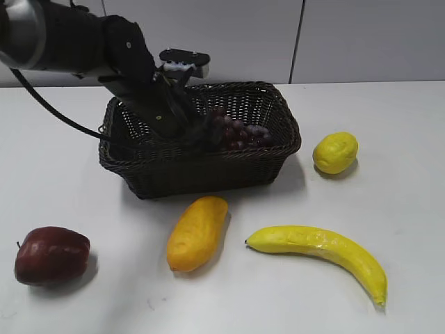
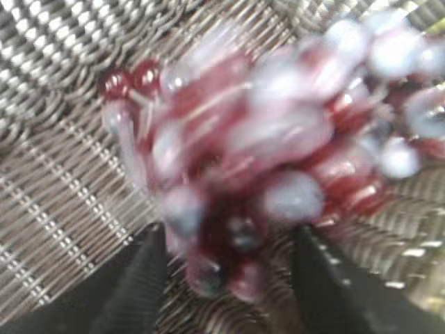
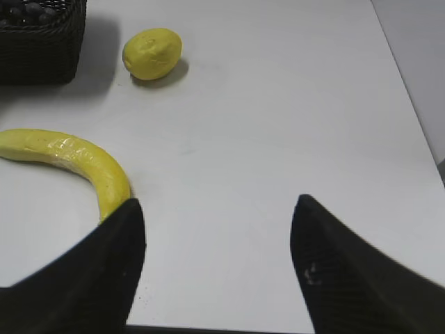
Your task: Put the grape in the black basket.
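Observation:
The grape (image 1: 236, 132) is a dark purple-red bunch lying inside the black basket (image 1: 208, 174), toward its right side. My left gripper (image 1: 184, 120) reaches down into the basket just left of the bunch. In the left wrist view the grape (image 2: 278, 132) is blurred over the basket's woven floor (image 2: 55, 174). The left gripper (image 2: 229, 236) has its jaws wide apart. The bunch's lower end lies between them without touching either finger. My right gripper (image 3: 215, 209) is open and empty above bare table and is out of the exterior view.
On the white table are a dark red apple (image 1: 52, 254), an orange mango (image 1: 197, 232), a yellow banana (image 1: 320, 250) and a yellow lemon (image 1: 335, 152). The right wrist view shows the banana (image 3: 76, 160), the lemon (image 3: 151, 53) and the basket's corner (image 3: 42, 49).

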